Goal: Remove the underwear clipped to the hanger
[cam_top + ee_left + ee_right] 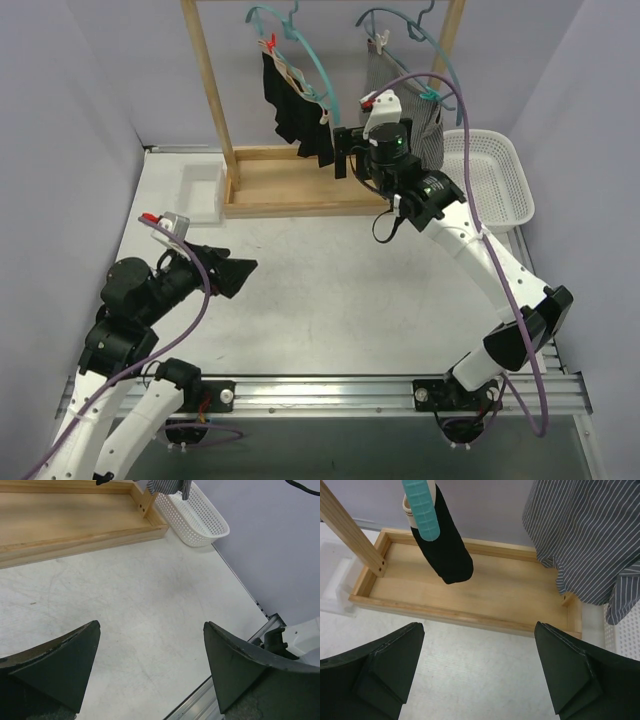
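Black underwear (288,105) with a tan waistband hangs clipped to the left teal hanger (305,55) on the wooden rack. Grey striped underwear (433,125) hangs from the right teal hanger (425,35), partly hidden behind my right arm. My right gripper (340,152) is raised and open beside the black pair's lower edge. In the right wrist view the black underwear (445,550) and hanger (422,510) hang ahead on the left, the striped underwear (585,535) on the right, and the right gripper (477,626) holds nothing. My left gripper (240,278) (151,624) is open and empty, high over the table.
The rack's wooden base (290,188) and two upright posts stand at the back. A white mesh basket (492,175) (196,516) sits to the rack's right, and a shallow white tray (200,192) to its left. Purple walls close in the sides.
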`<state>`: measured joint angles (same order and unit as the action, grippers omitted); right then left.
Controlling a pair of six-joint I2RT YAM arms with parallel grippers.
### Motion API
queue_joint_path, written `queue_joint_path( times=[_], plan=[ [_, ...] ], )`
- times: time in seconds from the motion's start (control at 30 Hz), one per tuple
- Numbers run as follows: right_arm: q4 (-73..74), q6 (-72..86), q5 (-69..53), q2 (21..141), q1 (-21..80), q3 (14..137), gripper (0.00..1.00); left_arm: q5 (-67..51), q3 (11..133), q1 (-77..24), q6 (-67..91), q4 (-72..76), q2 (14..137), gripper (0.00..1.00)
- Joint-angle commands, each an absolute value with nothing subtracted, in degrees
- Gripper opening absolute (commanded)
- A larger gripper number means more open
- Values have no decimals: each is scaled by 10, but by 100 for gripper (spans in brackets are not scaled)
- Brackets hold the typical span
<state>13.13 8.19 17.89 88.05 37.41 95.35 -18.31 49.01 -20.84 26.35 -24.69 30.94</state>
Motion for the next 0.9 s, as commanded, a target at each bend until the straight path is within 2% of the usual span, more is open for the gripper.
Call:
queue_joint_path(
  times=[0.0,0.3,0.57,0.87],
  plan=[
    [132,40,201,899,367,993,100,-201,490,-209,253,-262,287,94],
    [90,4,41,934,296,1044,100,-213,508,-209,236,-293,277,94],
    [71,-23,24,1008,283,1116,100,-202,513,-209,234,-312,248,94],
    [62,-20,-93,1014,279,1130,100,-223,511,-209,238,-323,230,94]
  ],
)
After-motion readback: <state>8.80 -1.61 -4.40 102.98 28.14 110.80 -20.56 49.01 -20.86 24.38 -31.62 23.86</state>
